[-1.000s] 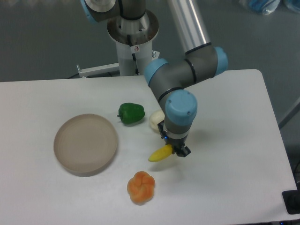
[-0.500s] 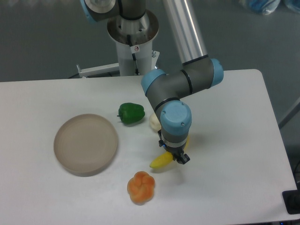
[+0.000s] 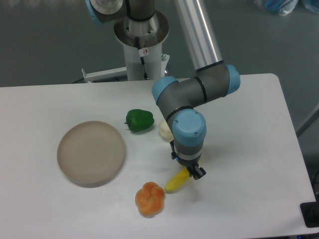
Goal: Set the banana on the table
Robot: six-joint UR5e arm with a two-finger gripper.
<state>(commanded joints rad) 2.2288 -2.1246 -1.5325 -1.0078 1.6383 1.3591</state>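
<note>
Now the gripper [image 3: 192, 173], closed on one end of the banana [image 3: 177, 181], has carried it lower and nearer the bun [image 3: 150, 198] than a second ago. The banana looks close to the bench [image 3: 249, 149], so release seems near.

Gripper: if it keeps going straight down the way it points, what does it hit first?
Likely the table. The gripper points down, holding the banana, so the banana would touch first. Height above the surface is unclear.

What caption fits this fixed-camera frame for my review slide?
UR5e gripper holds the yellow banana low over the white table, beside an orange bun, near a round plate.
</note>
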